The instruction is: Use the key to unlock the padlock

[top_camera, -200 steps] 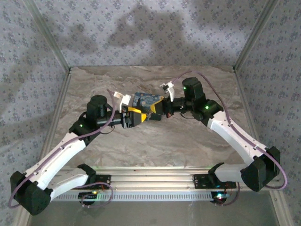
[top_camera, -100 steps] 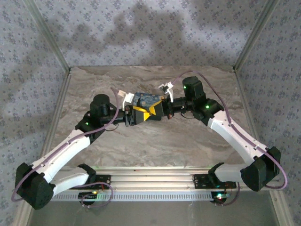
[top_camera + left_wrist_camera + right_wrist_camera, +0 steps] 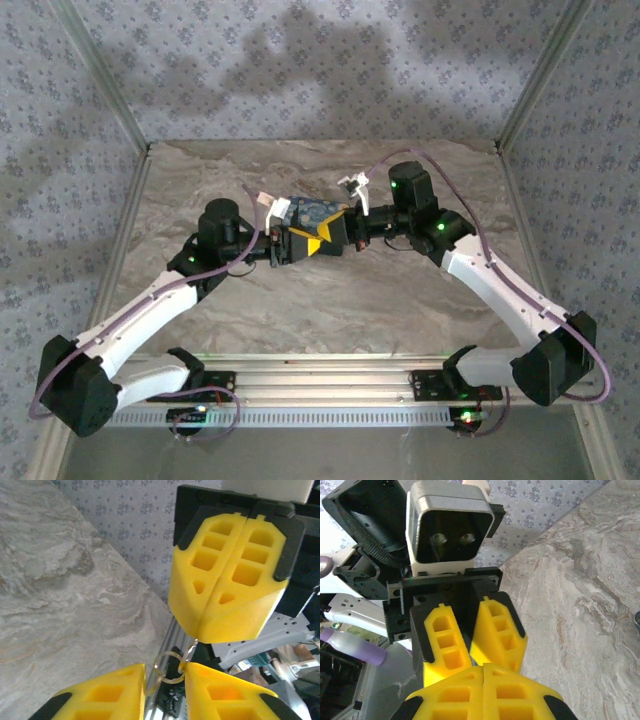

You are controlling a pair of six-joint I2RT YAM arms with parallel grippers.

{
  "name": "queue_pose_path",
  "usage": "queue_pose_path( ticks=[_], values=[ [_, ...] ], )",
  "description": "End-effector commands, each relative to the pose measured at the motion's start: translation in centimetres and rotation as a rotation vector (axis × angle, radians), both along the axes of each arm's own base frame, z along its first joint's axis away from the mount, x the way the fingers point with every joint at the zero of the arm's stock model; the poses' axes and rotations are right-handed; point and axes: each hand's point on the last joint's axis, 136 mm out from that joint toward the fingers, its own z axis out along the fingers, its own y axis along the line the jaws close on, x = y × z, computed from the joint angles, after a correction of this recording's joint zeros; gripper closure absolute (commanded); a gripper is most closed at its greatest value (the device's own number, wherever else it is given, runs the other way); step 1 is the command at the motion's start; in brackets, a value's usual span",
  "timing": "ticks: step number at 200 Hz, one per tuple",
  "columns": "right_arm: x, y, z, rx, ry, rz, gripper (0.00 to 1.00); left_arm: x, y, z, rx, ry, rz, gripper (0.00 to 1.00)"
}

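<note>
Right jaws are pressed together, yellow fingers (image 3: 235, 580) flush. A thin metal piece (image 3: 193, 646) pokes from their tips, and the key ring (image 3: 169, 653) dangles off it. No padlock sits hidden in that pinch. Left jaws stand narrowly spread either side of the ring, one finger (image 3: 220, 690) just beside it. Both meet over the bench (image 3: 60, 605), near the printed box (image 3: 308, 211).

— The surface (image 3: 330, 300)? Marbled grey, stone-look, fairly matt.
— Walls (image 3: 300, 70) look like printed cloth. On the right tool (image 3: 200, 632), the pads (image 3: 230, 575) are dull yellow plastic, slightly grainy. That key ring (image 3: 167, 666) is thin, shiny metal.
</note>
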Motion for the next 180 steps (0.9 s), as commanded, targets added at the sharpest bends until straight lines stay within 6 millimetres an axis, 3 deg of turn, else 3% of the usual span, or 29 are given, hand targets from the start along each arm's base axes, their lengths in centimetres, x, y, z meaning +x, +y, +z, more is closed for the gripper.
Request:
queue_pose_path(
  ticks=[1, 5, 17, 20, 25, 61, 72, 99, 141, 165, 180],
  values=[
    [0.0, 0.2, 1.6, 0.037, -0.024, 0.007, 1.00, -0.3, -0.5, 1.9, -0.034, -0.043, -0.035, 0.94],
    [0.1, 0.3, 1.5, 0.037, -0.022, 0.005, 1.00, -0.3, -0.5, 2.0, -0.034, -0.046, -0.035, 1.00],
    [0.3, 0.2, 1.5, 0.033, -0.019, -0.010, 1.00, -0.2, -0.4, 1.9, -0.030, -0.050, -0.023, 1.00],
    [0.2, 0.1, 0.3, 0.016, 0.006, -0.016, 1.00, -0.2, -0.3, 1.9, -0.028, -0.051, -0.021, 1.00],
    [0.4, 0.0, 0.2, 0.011, 0.008, -0.030, 1.00, -0.2, -0.2, 1.9, -0.026, -0.054, -0.014, 1.00],
    [2.1, -1.5, 0.7, 0.010, 0.024, -0.176, 0.56, 0.5, 0.5, 1.0, 0.011, -0.042, 0.054, 1.00],
    [2.7, -2.2, 1.1, 0.028, 0.034, -0.222, 0.50, 0.8, 0.9, 0.7, 0.019, -0.032, 0.079, 1.00],
    [3.0, -2.6, 1.9, 0.110, 0.065, -0.256, 0.47, 1.1, 1.3, 0.6, 0.009, -0.015, 0.102, 1.00],
    [3.2, -1.4, -0.3, 0.135, 0.141, -0.250, 0.46, 0.7, 1.1, 1.3, -0.027, -0.022, 0.081, 1.00],
    [3.0, -0.3, -0.3, 0.167, 0.185, -0.220, 0.46, 0.3, 1.1, 1.5, -0.033, -0.022, 0.056, 1.00],
    [2.7, 0.2, -0.1, 0.168, 0.184, -0.196, 0.51, 0.1, 1.1, 1.6, -0.036, -0.025, 0.048, 1.00]
  ],
)
